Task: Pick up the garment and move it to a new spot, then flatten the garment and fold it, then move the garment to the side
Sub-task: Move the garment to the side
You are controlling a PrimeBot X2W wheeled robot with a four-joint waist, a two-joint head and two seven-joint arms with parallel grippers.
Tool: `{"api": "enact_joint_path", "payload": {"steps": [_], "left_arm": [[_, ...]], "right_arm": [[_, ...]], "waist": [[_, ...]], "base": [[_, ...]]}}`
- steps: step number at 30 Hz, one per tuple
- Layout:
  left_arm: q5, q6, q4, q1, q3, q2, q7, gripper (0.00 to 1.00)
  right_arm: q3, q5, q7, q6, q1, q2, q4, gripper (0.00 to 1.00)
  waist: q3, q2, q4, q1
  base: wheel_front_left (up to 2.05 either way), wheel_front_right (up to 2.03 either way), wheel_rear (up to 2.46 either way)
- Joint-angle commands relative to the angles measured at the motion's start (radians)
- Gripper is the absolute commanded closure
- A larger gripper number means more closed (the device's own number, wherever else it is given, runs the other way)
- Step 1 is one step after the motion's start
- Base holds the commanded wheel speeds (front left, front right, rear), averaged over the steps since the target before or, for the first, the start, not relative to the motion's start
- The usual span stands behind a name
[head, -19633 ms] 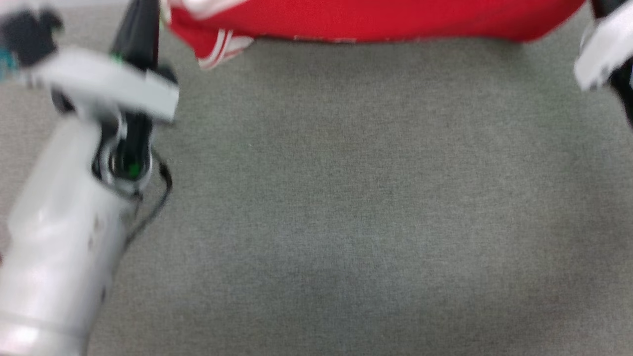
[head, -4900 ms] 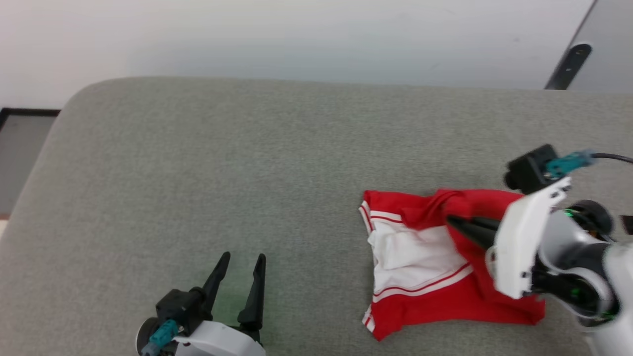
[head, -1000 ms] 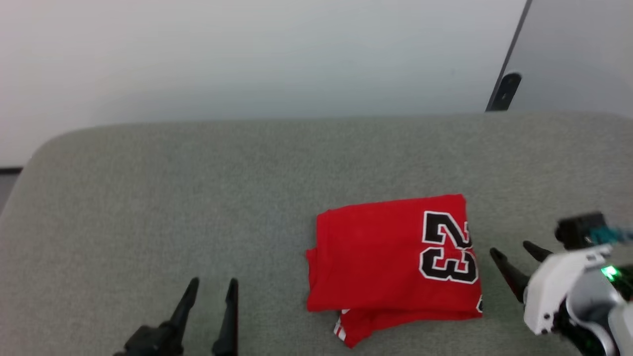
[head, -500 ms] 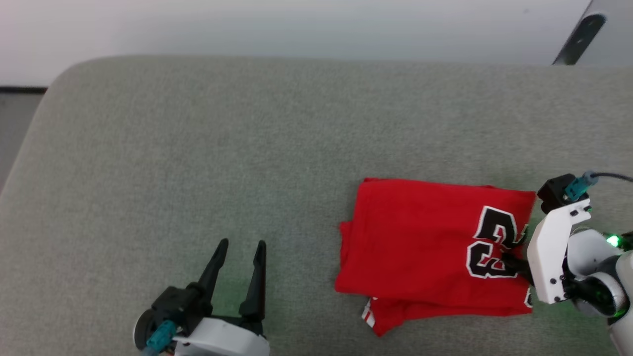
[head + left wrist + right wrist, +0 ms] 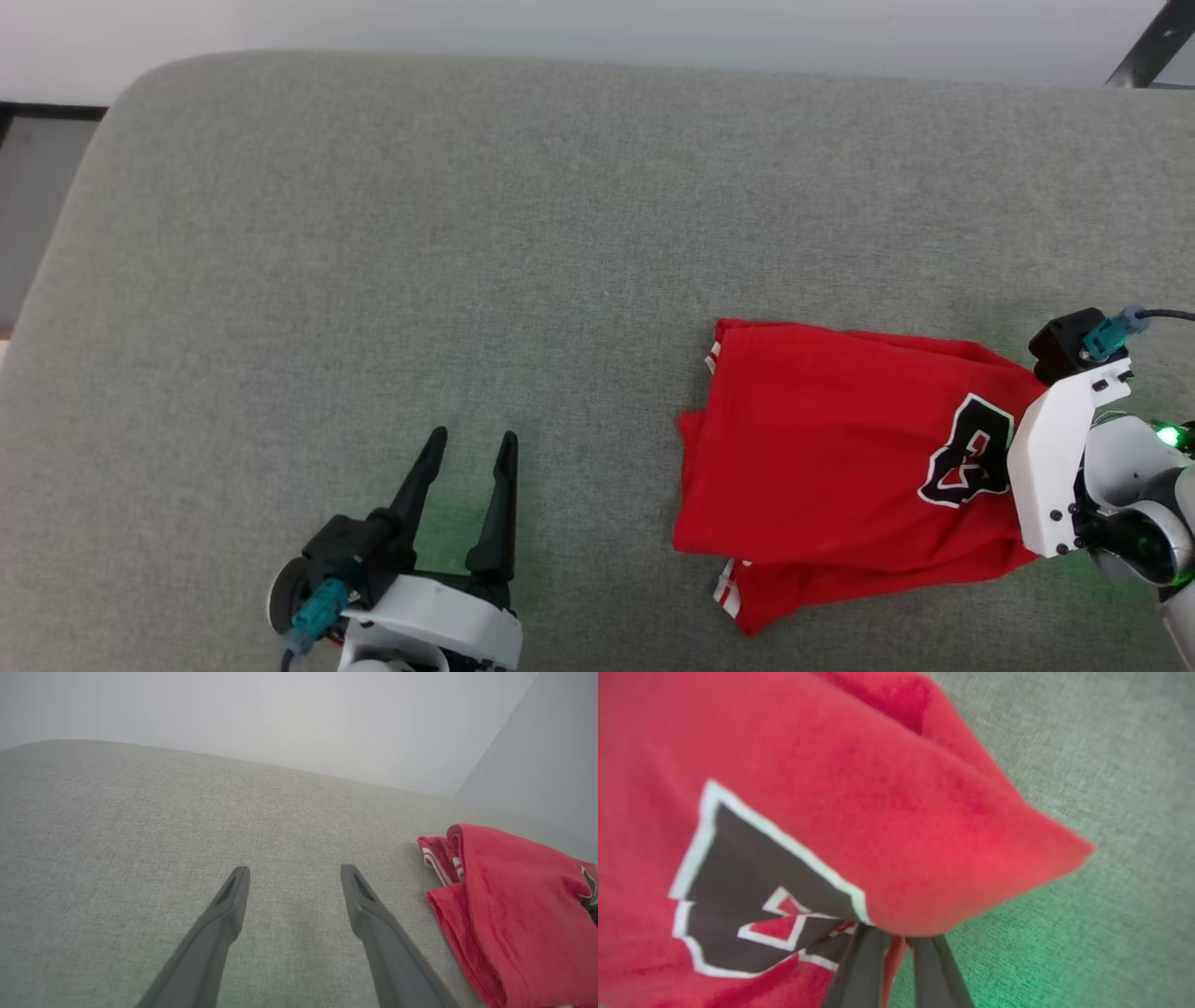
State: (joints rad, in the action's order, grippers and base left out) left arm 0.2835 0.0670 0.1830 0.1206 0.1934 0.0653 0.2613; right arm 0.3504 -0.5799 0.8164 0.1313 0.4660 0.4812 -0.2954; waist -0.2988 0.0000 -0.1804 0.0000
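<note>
The garment (image 5: 831, 457) is a bright red folded shirt with black, white-outlined lettering, lying on the right part of the grey cushion. A striped trim corner sticks out at its lower left. My right gripper (image 5: 1006, 471) is shut on the garment's right edge beside the lettering. The cloth there is bunched and lifted. In the right wrist view the two fingers (image 5: 864, 961) pinch a red fold of the garment (image 5: 831, 788) close together. My left gripper (image 5: 471, 443) stands open over bare cushion, well left of the garment (image 5: 509, 896). In its own view the left gripper (image 5: 294, 872) holds nothing.
The grey cushioned surface (image 5: 373, 233) spreads wide to the left and back. Its rounded left edge drops to the floor (image 5: 28, 187). A pale wall runs behind, with a dark bar (image 5: 1144, 47) at the top right corner.
My right gripper has shut on the garment's right edge, which is now raised and creased across the lettering. The head camera has tilted down. The left gripper stays open.
</note>
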Motion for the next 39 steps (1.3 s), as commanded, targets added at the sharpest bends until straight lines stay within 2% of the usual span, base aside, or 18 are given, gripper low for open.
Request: {"api": "enact_joint_path", "payload": {"steps": [1,11,20,25,29,36,39], "left_arm": [[-0.009,0.005,0.004,0.007,-0.003,-0.003,0.004,0.00],[-0.033,0.015,-0.011,-0.016,-0.020,-0.003,0.004,0.00],[-0.059,0.026,-0.047,0.017,-0.019,0.013,0.004,0.00],[-0.076,0.029,-0.073,0.048,-0.017,0.029,0.004,0.00],[-0.084,0.025,-0.101,0.071,-0.015,0.041,0.003,0.00],[-0.098,0.020,-0.173,0.106,-0.008,0.062,-0.022,0.00],[-0.100,0.016,-0.207,0.115,-0.010,0.073,-0.035,0.00]], "right_arm": [[0.042,-0.012,-0.002,-0.001,-0.069,-0.047,-0.061,1.00],[-0.050,-0.070,-0.158,-0.002,-0.066,-0.020,-0.014,1.00],[-0.238,-0.080,-0.220,-0.001,-0.116,0.103,0.072,1.00],[-0.365,-0.033,-0.229,-0.001,-0.116,0.167,0.069,1.00],[-0.423,0.053,-0.244,-0.001,-0.097,0.197,0.041,1.00],[-0.527,0.198,-0.343,-0.001,0.028,0.240,-0.090,1.00],[-0.563,0.263,-0.388,-0.002,0.098,0.280,-0.167,1.00]], "waist": [[0.011,0.0000,0.010,0.0000],[0.044,0.0000,0.086,0.0000],[0.010,0.0000,0.193,0.0000],[-0.028,0.0000,0.227,0.0000],[-0.059,0.0000,0.236,0.0000],[-0.131,0.0000,0.221,0.0000],[-0.161,0.0000,0.210,0.0000]], "base": [[0.00,0.00,0.00],[0.00,0.00,0.00],[0.00,0.00,0.00],[0.00,0.00,0.00],[0.00,0.00,0.00],[0.00,0.00,0.00],[0.00,0.00,0.00]]}}
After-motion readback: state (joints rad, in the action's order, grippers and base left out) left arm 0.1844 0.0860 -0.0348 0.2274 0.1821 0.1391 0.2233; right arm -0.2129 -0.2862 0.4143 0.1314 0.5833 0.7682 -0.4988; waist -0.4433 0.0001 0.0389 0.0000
